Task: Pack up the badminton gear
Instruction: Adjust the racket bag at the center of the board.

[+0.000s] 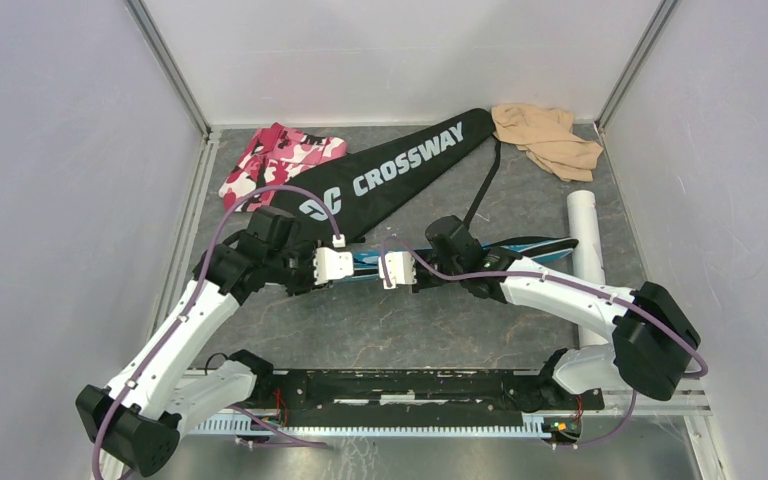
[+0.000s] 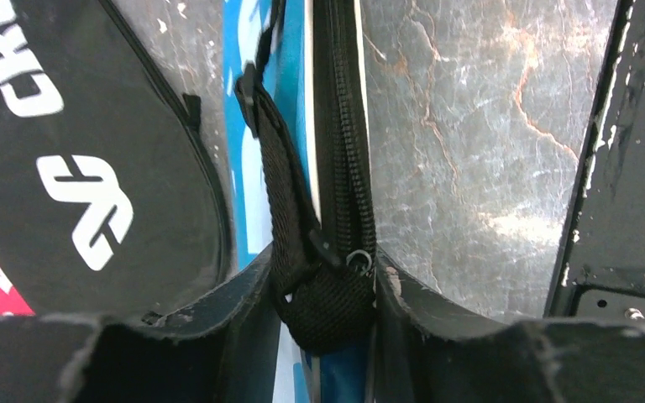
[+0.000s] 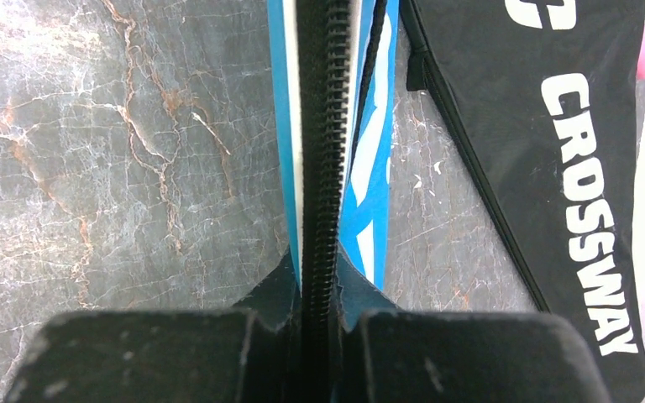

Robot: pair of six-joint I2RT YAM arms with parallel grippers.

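The blue racket cover (image 1: 535, 246) is standing on its long edge mid-table, just in front of the black CROSSWAY cover (image 1: 400, 165). The left gripper (image 2: 323, 285) is opening around the bunched strap (image 2: 290, 193) and zipper pull at one end, and the right gripper (image 3: 319, 294) is pinching the zipper seam (image 3: 323, 126) nearby. Looks like they're working the zip; can't tell if a racket's inside. Next move is probably the right one bracing the seam while the left drags the pull straight along.
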